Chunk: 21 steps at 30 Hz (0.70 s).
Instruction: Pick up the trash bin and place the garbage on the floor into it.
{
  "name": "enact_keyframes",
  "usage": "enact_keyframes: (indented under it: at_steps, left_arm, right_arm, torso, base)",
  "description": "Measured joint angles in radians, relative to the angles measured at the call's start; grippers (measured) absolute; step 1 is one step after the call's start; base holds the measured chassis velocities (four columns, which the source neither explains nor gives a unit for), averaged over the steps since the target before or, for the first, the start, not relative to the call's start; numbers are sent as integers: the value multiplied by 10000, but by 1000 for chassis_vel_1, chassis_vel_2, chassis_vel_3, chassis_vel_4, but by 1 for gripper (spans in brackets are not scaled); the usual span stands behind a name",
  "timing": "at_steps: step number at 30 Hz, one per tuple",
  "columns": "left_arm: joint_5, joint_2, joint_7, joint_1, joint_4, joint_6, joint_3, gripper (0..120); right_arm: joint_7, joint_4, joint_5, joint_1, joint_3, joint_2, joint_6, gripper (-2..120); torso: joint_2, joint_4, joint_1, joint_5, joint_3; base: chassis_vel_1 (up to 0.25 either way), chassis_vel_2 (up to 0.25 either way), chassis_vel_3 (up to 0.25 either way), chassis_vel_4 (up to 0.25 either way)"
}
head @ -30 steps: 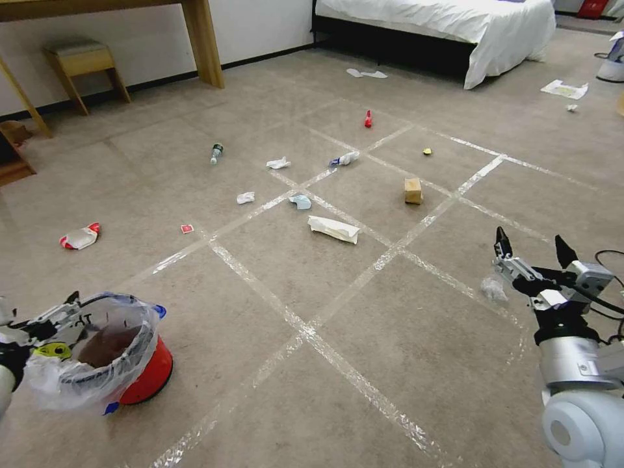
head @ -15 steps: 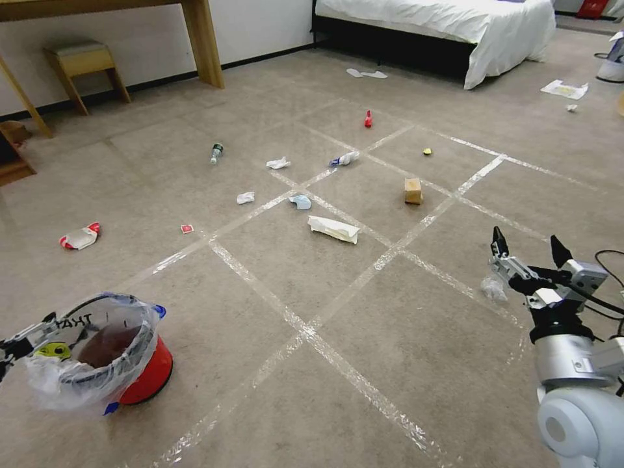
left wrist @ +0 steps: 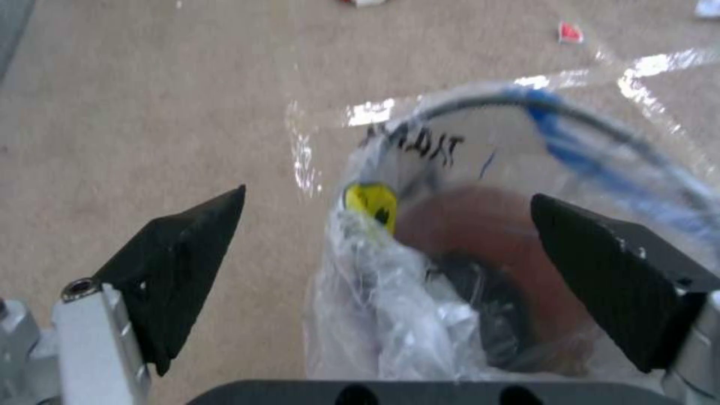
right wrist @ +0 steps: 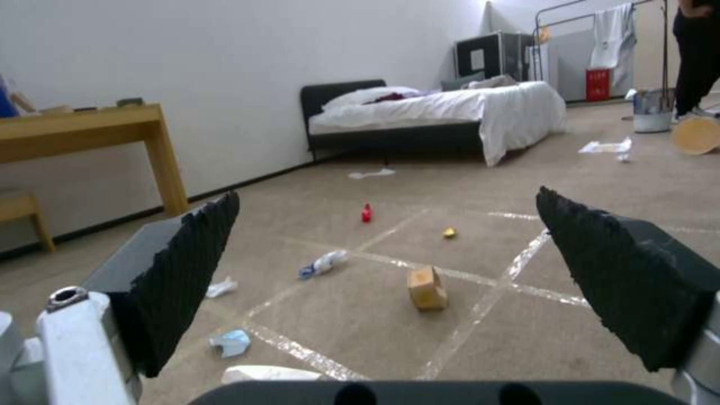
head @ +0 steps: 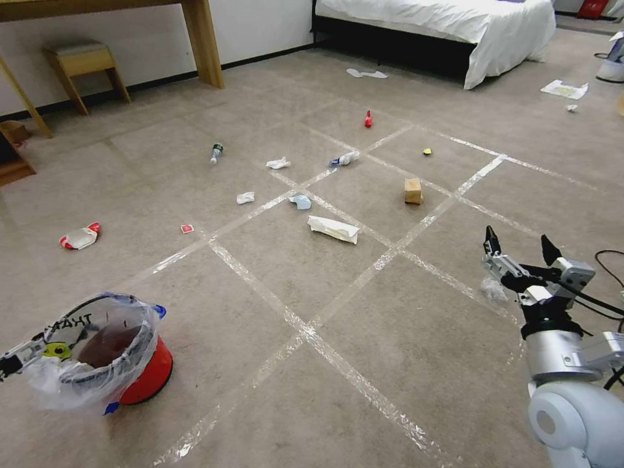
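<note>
Small round red trash bin (head: 140, 374) with crinkled clear plastic liner, blue strip at rim and yellow smiley sticker, stands on the carpet floor (head: 364, 325) near the floor's near-left corner, not lifted. Left pincer (left wrist: 386, 247) spread wide, one finger outside the rim on the sticker side, the other over the bin mouth; not clamped on anything. In head view its tip (head: 16, 359) sits at the liner's outer edge. Judgement: bin looks light and stiff, liner soft and slippery, so grip the hard rim through the bag, not loose film, else it slides or tips. Right pincer (head: 517, 250) also spread wide, empty, held above the floor at near right, just by a small clear crumpled plastic scrap (head: 494, 288). Mid floor, well apart from the bin: folded white paper (head: 333, 229), pale blue mask (head: 300, 201), brown paper box (head: 413, 191), white tissue (head: 245, 197), small red wrapper (head: 187, 229), red-white packet (head: 79, 238) toward the left edge. Farther: plastic bottle (head: 216, 153), crumpled tissue (head: 278, 162), red piece (head: 368, 119), yellow scrap (head: 427, 151). All garbage looks light, soft, easy to pinch; none binned yet as far as visible.
</note>
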<state>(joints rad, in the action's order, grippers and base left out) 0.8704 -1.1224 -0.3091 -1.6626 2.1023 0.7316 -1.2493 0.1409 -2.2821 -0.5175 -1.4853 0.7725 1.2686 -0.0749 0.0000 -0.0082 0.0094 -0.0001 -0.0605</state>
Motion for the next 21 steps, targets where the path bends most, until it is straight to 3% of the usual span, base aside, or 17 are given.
enact_keyframes:
  at_steps: [9,13,21]
  left_arm:
    - [-122,-5,-30,317,-453,40,578,100]
    - [-206,9,-84,562,-731,43,1046,100]
    - [-277,12,-96,745,-999,44,1259,100]
  right_arm:
    - [5,87,2,90,-30,17,-20,100]
    - [15,93,-1,119,-24,32,-32,100]
    - [21,126,-7,129,3,23,-34,100]
  torso:
    - [0,0,0,0,0]
    - [0,-1,0,1,0]
    - [0,-1,0,0,0]
  base:
    - [0,0,0,0]
    - [0,0,0,0]
    - [0,0,0,0]
